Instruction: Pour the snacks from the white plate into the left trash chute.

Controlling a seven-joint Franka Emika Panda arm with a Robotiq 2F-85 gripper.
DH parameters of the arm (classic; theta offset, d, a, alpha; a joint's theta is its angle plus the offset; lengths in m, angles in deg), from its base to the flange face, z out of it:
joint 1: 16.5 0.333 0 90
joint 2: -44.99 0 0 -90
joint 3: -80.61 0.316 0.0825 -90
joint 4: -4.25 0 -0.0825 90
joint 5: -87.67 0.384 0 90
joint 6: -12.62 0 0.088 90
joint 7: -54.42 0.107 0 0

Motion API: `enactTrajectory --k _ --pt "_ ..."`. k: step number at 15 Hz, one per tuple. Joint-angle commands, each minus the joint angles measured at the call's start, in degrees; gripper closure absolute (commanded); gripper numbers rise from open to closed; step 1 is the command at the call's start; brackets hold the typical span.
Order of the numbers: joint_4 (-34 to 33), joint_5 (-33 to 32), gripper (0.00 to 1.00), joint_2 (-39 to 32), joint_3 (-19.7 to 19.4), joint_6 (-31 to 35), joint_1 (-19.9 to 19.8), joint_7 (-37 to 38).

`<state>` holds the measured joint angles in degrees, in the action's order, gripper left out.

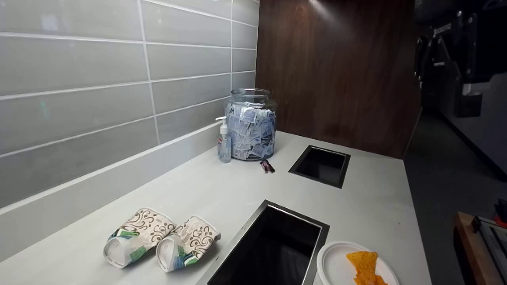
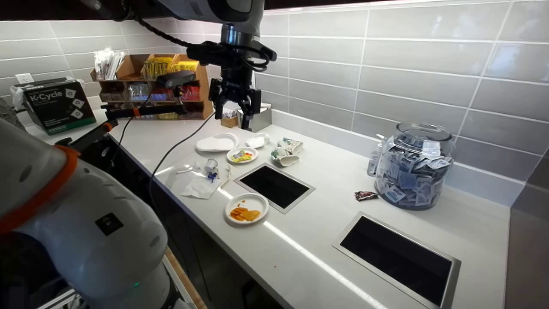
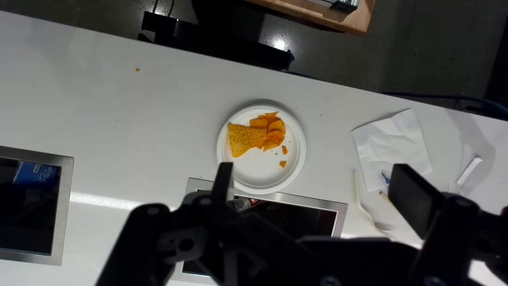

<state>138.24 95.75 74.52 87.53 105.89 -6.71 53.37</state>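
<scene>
Round white plate [image 3: 258, 175], bright orange chip pieces [image 3: 247, 140] on it, rectangular black metal-rimmed chute [image 2: 274, 187] just beside, black gripper [image 2: 232, 122] overhead, jaws wide apart.

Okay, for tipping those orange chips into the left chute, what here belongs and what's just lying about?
For the job: white plate, orange chips on it, left chute beside the plate, gripper, open.
Just lying about: two crushed paper cups, white paper sheet, small dark packet, jar of packets, pump bottle.

A break-room kitchenette: tiled wall [image 2: 411, 64], pale countertop [image 2: 315, 234], K-Cycle box [image 2: 53, 103], wooden packet rack [image 2: 136, 66].
</scene>
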Motion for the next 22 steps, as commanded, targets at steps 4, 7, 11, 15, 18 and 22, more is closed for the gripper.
enactTrajectory --k 4,7,11,15,18,22 --pt "-0.1 0.1 0.0 0.0 0.3 -0.1 -0.3 -0.1" --pt "2.4 -0.6 0.0 0.2 0.5 4.2 -0.2 -1.4" --pt "7.3 -0.8 0.0 0.3 0.5 12.7 1.1 -6.6" --pt "11.9 -0.4 0.0 0.2 -0.2 18.7 2.3 -12.0" --pt "14.7 0.4 0.0 -0.3 -0.8 22.4 3.5 -15.8" --pt "17.7 2.1 0.0 -2.4 -2.4 27.1 6.0 -23.6"
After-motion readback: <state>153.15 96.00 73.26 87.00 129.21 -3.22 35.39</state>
